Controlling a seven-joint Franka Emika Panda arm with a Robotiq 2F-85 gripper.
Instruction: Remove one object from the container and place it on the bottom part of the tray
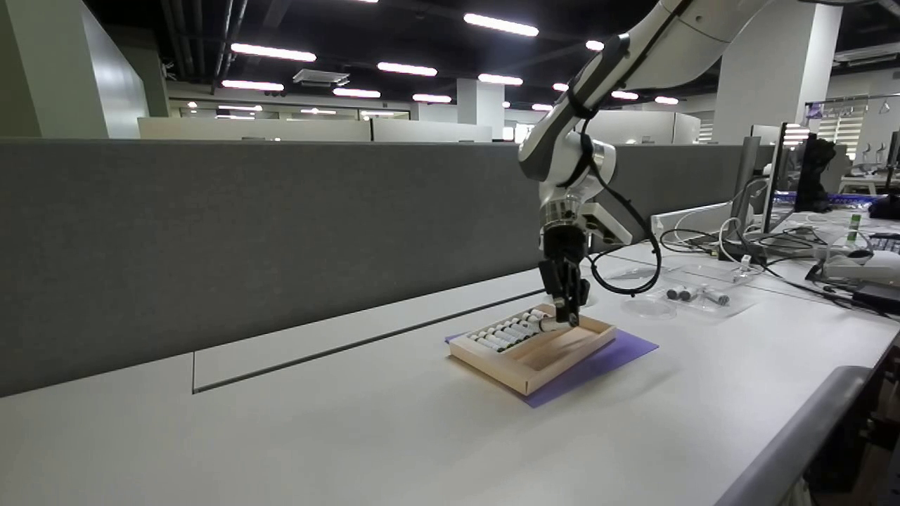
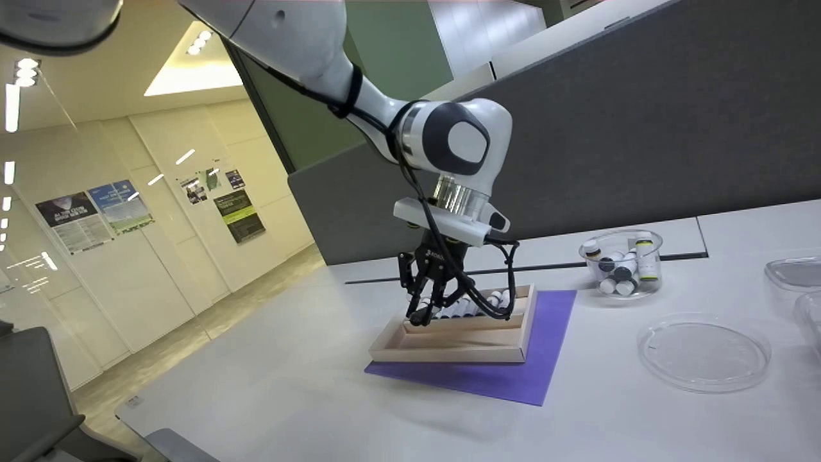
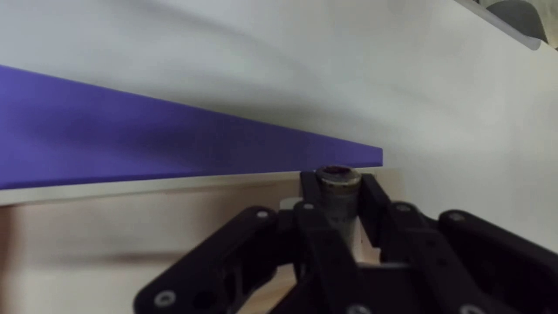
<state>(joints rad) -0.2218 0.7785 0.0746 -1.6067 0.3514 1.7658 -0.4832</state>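
The light wooden tray [image 1: 573,369] lies on the desk; it also shows in an exterior view [image 2: 449,355] and the wrist view [image 3: 109,187]. A row of white vials [image 1: 500,337] fills its far section; the near section shows bare wood. My gripper [image 1: 568,318] is low over the tray, at its left end in an exterior view [image 2: 422,314]. In the wrist view the fingers [image 3: 339,174] are shut on a vial [image 3: 342,203], its dark end facing outward. The held vial [image 1: 550,325] lies roughly level. I cannot tell whether it touches the tray. A clear round container [image 2: 622,263] holds several vials.
A purple sheet [image 1: 598,365] lies under the tray. A clear round lid [image 2: 705,354] lies near the container. A clear plastic box [image 1: 738,306] with dark-capped vials [image 1: 692,294] stands beyond. A grey partition [image 1: 281,246] runs behind the desk. Cables and monitors stand at the far end.
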